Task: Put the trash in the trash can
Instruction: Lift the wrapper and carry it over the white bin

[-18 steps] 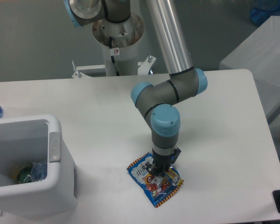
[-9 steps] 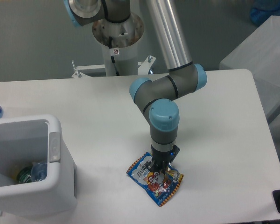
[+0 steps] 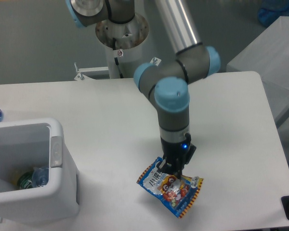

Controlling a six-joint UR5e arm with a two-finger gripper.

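- The snack bag (image 3: 170, 187) is pinched near its middle by the gripper (image 3: 174, 173), whose fingers are closed on the foil; it appears raised off the table (image 3: 111, 115), tilted, judged ready for carrying.
- The bin (image 3: 58, 159) is set well to the left, with a bottle (image 3: 31, 178) already lying inside.
- The fingertips are hidden against the bag; the bin's near side is cut off, and no wrapper can be made out.

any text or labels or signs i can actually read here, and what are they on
Nothing reads clearly.
snack bag, held by the gripper: large black characters on a white patch, too blurred to read.
Robot base column: a small round red-and-white sticker, symbol too small to make out.
Bottle in the trash can: label too small to read.
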